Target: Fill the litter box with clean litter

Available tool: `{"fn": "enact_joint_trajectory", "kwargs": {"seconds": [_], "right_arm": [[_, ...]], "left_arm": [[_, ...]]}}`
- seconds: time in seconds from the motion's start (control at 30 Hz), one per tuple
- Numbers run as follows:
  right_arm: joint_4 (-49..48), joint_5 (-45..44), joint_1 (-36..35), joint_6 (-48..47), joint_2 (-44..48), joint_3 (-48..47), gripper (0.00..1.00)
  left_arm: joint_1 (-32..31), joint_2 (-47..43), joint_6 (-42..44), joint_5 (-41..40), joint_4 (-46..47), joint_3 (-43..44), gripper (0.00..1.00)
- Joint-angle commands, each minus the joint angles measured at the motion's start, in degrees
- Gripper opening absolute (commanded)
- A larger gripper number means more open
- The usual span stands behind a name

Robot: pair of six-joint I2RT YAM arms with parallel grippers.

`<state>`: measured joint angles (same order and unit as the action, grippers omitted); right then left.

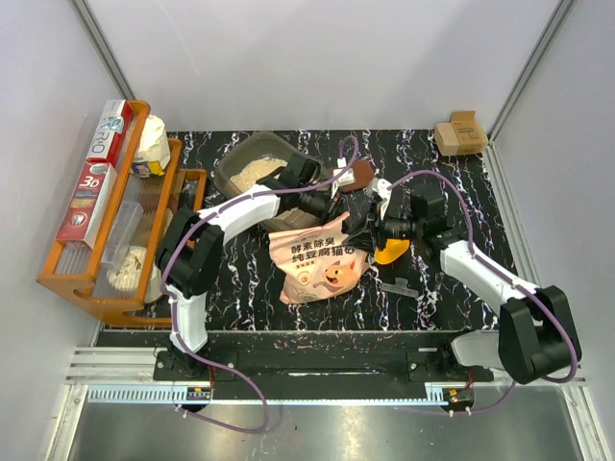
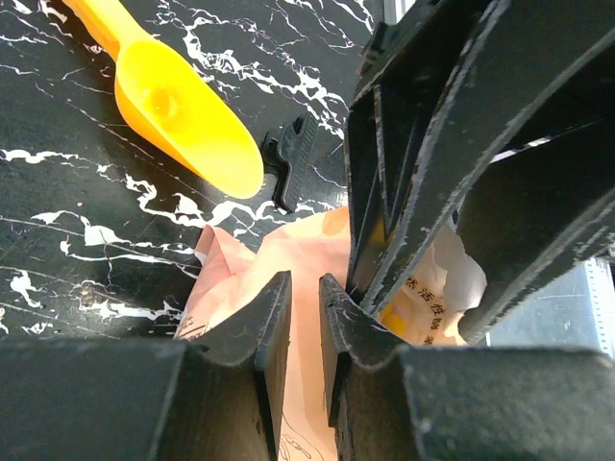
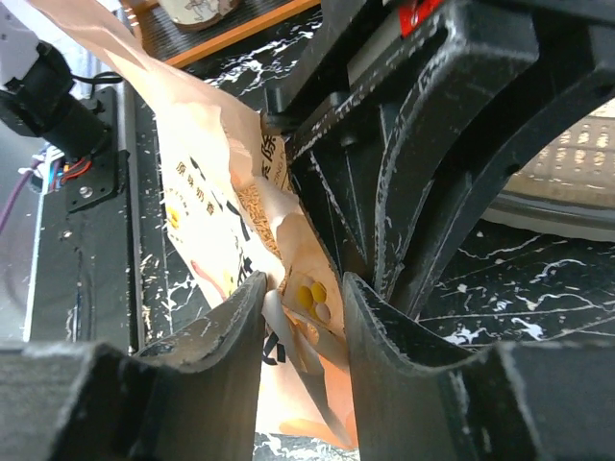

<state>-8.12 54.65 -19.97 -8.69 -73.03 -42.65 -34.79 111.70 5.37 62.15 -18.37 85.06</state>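
My left hand (image 2: pixel 305 290) pinches the bag (image 1: pixel 317 264) mouth and my right hand is closing on it. I'd grip tight, lift, then tip slowly toward the box (image 1: pixel 223 165) just behind it.

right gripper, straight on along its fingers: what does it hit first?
The right gripper is closing on the edge of the pink-orange cat-printed bag between its fingers. Past that, the left gripper's black fingers sit squarely in line, seemingly close; depth unclear.
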Motion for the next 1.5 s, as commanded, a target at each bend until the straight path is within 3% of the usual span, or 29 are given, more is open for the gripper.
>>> {"fn": "enact_joint_trajectory", "kwargs": {"seconds": [0.0,0.23,0.57,0.87,0.97,1.07,1.1,1.33,1.47], "right_arm": [[-3.9,7.0,1.8,1.3,-3.0,-1.6,0.42],[-8.5,11.9,3.3,5.7,-5.9,-1.6,0.35],[-30.7,17.3,4.8,23.6,-11.8,2.1,0.27],[-37.6,17.9,4.9,31.0,-13.4,4.0,0.22],[-37.4,18.7,4.8,31.5,-13.5,3.9,0.12],[-37.4,19.6,5.2,32.7,-13.5,3.2,0.02],[-37.0,19.8,5.4,33.2,-13.5,2.6,0.01],[-24.3,18.0,6.9,32.7,-12.9,-1.8,0.00],[-14.3,16.6,6.8,29.1,-12.8,-6.3,0.00]], "left_arm": [[1.2,-0.3,-0.2,3.9,-2.5,3.5,0.22],[2.9,0.5,3.3,2.8,-8.3,6.4,0.22],[3.1,1.7,6.8,0.5,-13.6,9.7,0.22],[4.6,1.1,8.3,-1.2,-15.3,10.5,0.22],[4.9,0.5,8.6,-2.1,-15.4,10.1,0.22],[6.1,-1.0,8.0,-4.1,-15.6,10.2,0.29],[6.7,-1.7,8.2,-5.0,-15.6,10.0,0.36],[14.5,-18.8,5.8,-17.9,-13.9,-0.6,0.59],[18.3,-30.2,5.0,-19.4,-14.2,-10.9,0.61]]}}
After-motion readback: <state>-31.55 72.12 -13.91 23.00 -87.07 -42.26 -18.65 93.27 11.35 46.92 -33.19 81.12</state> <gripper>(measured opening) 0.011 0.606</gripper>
